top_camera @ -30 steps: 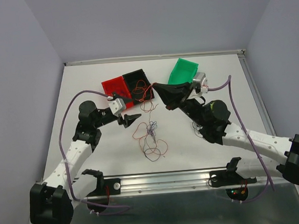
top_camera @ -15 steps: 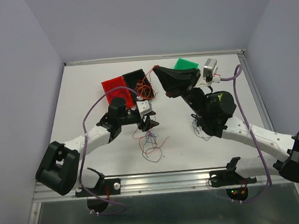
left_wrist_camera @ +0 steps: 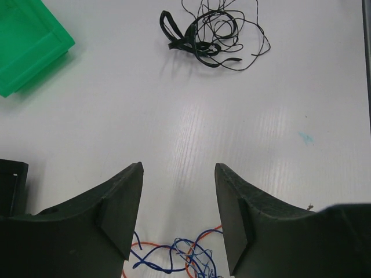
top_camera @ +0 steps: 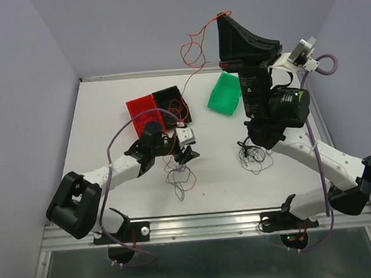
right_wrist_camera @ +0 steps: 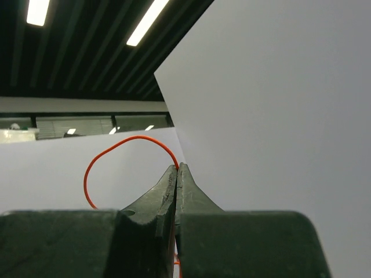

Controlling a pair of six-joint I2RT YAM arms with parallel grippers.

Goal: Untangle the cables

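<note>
**Q:** What fills the scene?

**A:** A smooth white table with pale walls around it. Two white-and-black robot arms are mounted at its near edge. The right arm stands tall, with the right end effector high above the far side of the table. The left arm lies low, with the left end effector near the table's middle.

**Q:** Are they holding anything?

**A:** The right end effector is closed, its two black fingers pressed flat together on a red cable. The left end effector is open, its wedge-shaped black fingers apart with bare table between them.

**Q:** What else is on the table?

**A:** Three shallow plastic bins at the far side. A green bin sits at an angle to the others. A red bin and a black bin sit side by side.

**Q:** And the cables?

**A:** All are hair-thin and curly. The red cable runs steeply from the closed fingertips down in loose loops to the black bin, where more red strands spill over the near rim. A black tangle lies flat on the table beside the right arm, roundish, with no clear long axis. A red and blue tangle lies on the table just on the near side of the left end effector. It stretches loosely toward the table's near edge.
</note>
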